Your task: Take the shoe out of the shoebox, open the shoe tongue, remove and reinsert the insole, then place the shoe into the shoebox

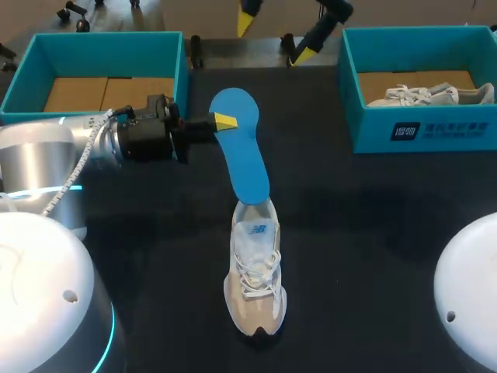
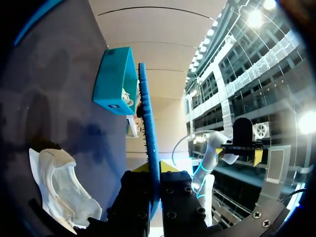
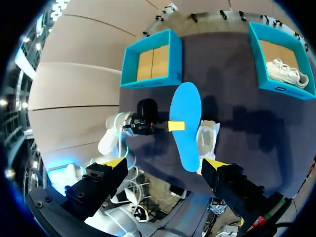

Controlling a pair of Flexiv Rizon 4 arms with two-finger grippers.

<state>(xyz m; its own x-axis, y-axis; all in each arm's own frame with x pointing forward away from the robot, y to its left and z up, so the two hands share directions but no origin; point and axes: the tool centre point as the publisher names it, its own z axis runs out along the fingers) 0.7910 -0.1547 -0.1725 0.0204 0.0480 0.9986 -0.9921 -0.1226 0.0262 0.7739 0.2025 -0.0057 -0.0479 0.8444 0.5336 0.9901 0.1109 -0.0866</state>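
Observation:
A blue insole (image 1: pixel 242 151) stands tilted above the table, and my left gripper (image 1: pixel 225 122) is shut on its edge near the wide upper end. The insole's lower tip touches the heel opening of the white and beige shoe (image 1: pixel 255 272), which lies on the black table. In the left wrist view the insole (image 2: pixel 148 118) runs edge-on between the yellow tips of the left gripper (image 2: pixel 155 168), with the shoe (image 2: pixel 59 190) beside it. My right gripper (image 1: pixel 276 36) hangs high over the table's far edge, open and empty. From the right wrist view, its wide fingers (image 3: pixel 116 163) frame the insole (image 3: pixel 185 123).
A teal shoebox (image 1: pixel 99 47) with a bare cardboard floor stands at the back left. A second teal box (image 1: pixel 423 128) at the back right holds another white shoe (image 1: pixel 431 95). The black table (image 1: pixel 373 225) stretches between them.

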